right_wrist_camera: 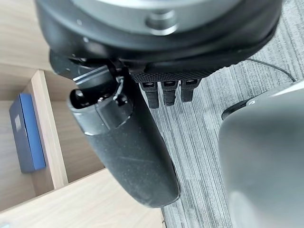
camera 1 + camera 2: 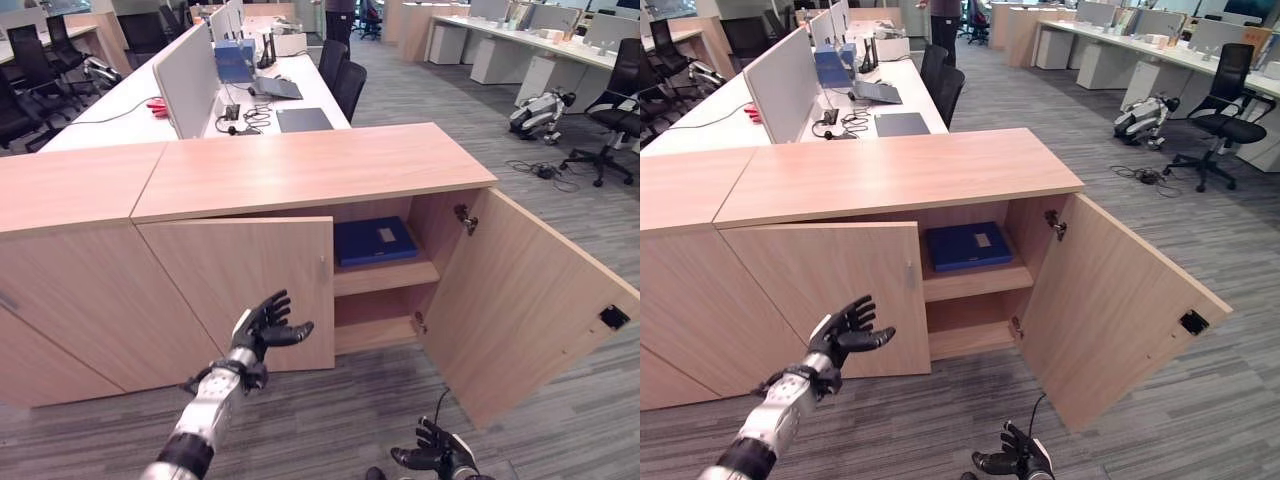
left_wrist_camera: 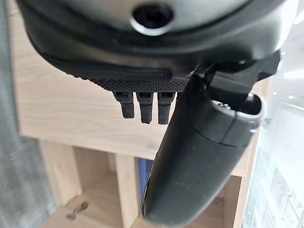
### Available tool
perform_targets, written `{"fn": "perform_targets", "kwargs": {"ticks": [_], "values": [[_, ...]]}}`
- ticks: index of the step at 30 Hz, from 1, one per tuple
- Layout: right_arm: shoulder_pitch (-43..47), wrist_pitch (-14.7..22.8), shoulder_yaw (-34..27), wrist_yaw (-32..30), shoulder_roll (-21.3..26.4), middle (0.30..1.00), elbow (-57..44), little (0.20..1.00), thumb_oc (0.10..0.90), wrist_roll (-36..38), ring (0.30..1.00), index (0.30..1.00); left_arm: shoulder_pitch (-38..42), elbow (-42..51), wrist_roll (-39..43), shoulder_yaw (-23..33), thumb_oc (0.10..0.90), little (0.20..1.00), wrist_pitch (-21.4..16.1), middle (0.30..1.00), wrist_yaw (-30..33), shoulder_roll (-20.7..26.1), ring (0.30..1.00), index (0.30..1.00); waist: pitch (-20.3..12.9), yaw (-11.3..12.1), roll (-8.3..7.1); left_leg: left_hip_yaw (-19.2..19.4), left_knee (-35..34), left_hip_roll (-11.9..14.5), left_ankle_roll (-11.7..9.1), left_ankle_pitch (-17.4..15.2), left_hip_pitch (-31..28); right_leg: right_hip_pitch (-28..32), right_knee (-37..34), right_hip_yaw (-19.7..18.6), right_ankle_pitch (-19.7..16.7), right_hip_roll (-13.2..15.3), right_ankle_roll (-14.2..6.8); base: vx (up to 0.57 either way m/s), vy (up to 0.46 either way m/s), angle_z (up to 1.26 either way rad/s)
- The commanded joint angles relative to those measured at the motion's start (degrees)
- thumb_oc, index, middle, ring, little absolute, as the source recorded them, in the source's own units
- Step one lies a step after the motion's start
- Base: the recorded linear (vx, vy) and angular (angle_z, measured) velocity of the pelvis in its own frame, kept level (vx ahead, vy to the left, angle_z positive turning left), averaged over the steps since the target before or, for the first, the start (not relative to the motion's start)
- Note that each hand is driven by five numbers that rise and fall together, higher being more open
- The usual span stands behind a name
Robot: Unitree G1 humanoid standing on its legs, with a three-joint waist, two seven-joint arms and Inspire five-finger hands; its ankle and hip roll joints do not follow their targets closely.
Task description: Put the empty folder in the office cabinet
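In the left eye view the blue folder [image 2: 375, 241] lies flat on the upper shelf [image 2: 385, 277] of the cabinet [image 2: 300, 175], whose right door [image 2: 525, 300] stands wide while the left door [image 2: 245, 290] is partly open; its long axis runs roughly side to side along the shelf, the pale label up. The left hand [image 2: 262, 329] hovers in front of the left door with fingers spread wide and holding nothing; the right hand [image 2: 437, 455] hangs low over the carpet, fingers relaxed and empty. In the right eye view the folder [image 2: 968, 246] sits well inside the shelf, apart from both hands, so the grasp has yet to start. Judging by its look it is a stiff, light, flat box-like thing with a smooth cover that could slide; if it needed shifting, a pinch on the front long edge would serve best. The left wrist view shows straight fingers [image 3: 145, 104] before the wood, with a sliver of blue beyond. The right wrist view shows its fingers [image 1: 168, 90] straight over the carpet, and the folder [image 1: 27, 133] on its shelf well apart.
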State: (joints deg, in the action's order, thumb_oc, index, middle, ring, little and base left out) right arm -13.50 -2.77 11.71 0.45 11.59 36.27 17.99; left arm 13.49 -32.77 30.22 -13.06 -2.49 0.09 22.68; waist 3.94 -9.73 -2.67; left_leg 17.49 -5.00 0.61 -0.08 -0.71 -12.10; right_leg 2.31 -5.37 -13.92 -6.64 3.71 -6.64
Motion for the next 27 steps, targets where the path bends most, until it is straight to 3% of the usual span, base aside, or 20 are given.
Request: {"fn": "perform_targets", "kwargs": {"ticks": [1,5,7,12,16,20,22,27], "values": [[1.92,4.2,0.98,1.57,3.02,0.9,-5.94,0.9,0.8,-2.21,0.9,0.9,15.18,-5.16,4.03,2.33,0.8,0.9,-7.48,0.9,0.62,3.9,0.9,0.9,-0.21,-3.47,2.16,-3.18,0.0,1.66,-1.51,-5.03,0.58,-0.41,5.34,-1.17,6.37,2.92,-6.8,0.01,0.035,-0.23],[1.48,4.19,1.09,1.74,3.41,0.9,-6.4,0.9,0.8,-2.19,0.9,0.9,18.94,-8.44,6.52,2.77,0.8,0.9,-7.8,0.9,1.04,5.13,0.9,0.9,-0.32,-4.38,2.06,-1.81,0.0,1.68,-1.47,-5.13,0.77,-1.38,5.41,-2.21,5.68,2.78,-7.48,0.01,0.036,-0.31],[1.19,4.38,0.76,1.75,4.32,0.9,-7.1,0.9,0.8,-2.33,0.9,0.9,24.34,-13.31,8.02,2.73,0.8,0.9,-7.75,0.9,1.18,7.77,0.9,0.9,-0.45,-5.9,1.97,0.3,0.0,1.66,-1.47,-5.28,0.99,-2.64,5.41,-3.63,4.6,2.38,-8.33,0.01,0.046,-0.38],[1.34,5.28,-0.33,1.64,6.14,0.9,-7.76,0.9,0.8,-2.54,0.9,0.9,33.57,-20.02,7.11,1.64,0.8,0.9,-7.7,0.9,0.98,13.27,0.9,0.9,-0.13,-8.48,1.67,4.35,0.0,2.46,-1.88,-5.55,1.11,-4.6,5.39,-5.41,1.61,1.06,-8.36,0.0,0.02,-0.39],[0.79,5.63,-1.36,1.14,6.35,0.9,-7.27,0.9,0.8,-2.19,0.9,0.9,35.62,-20.94,8.84,2.63,0.8,0.9,-8.27,0.9,1.31,14.5,0.9,0.9,-0.19,-9.64,1.21,6.39,0.0,2.96,-2.12,-5.59,1.07,-5.41,5.12,-5.7,0.28,0.39,-8.36,0.0,0.006,-0.41],[0.06,5.86,-2.32,0.56,5.99,0.9,-7.17,0.9,0.8,-1.92,0.9,0.9,34.74,-19.47,9.86,3.57,0.8,0.9,-8.82,0.9,1.4,14.64,0.9,0.9,-0.45,-9.88,0.75,8.59,0.0,3.68,-2.56,-5.62,0.59,-5.98,4.64,-3.25,-0.87,-0.03,-8.36,-0.01,-0.031,-0.48],[-0.15,6.03,-2.72,0.15,5.7,0.9,-6.79,0.9,0.8,-2.0,0.9,0.9,33.88,-18.71,9.75,3.54,0.8,0.9,-9.1,0.9,0.9,14.23,0.9,0.9,-0.53,-9.63,0.51,9.07,0.0,4.21,-2.93,-5.67,0.56,-6.1,4.37,-0.06,-1.73,0.37,-8.36,-0.02,-0.054,-0.31],[-0.05,6.21,-3.24,-0.26,5.23,0.9,-6.37,0.9,0.8,-1.9,0.9,0.9,29.92,-13.2,9.08,2.81,0.8,0.9,-9.99,0.9,0.34,11.18,0.9,0.9,0.17,-9.04,0.68,8.12,0.0,4.01,-2.77,-5.67,0.56,-6.11,5.78,3.4,-1.29,1.05,-8.36,-0.03,-0.016,-0.23]]}}
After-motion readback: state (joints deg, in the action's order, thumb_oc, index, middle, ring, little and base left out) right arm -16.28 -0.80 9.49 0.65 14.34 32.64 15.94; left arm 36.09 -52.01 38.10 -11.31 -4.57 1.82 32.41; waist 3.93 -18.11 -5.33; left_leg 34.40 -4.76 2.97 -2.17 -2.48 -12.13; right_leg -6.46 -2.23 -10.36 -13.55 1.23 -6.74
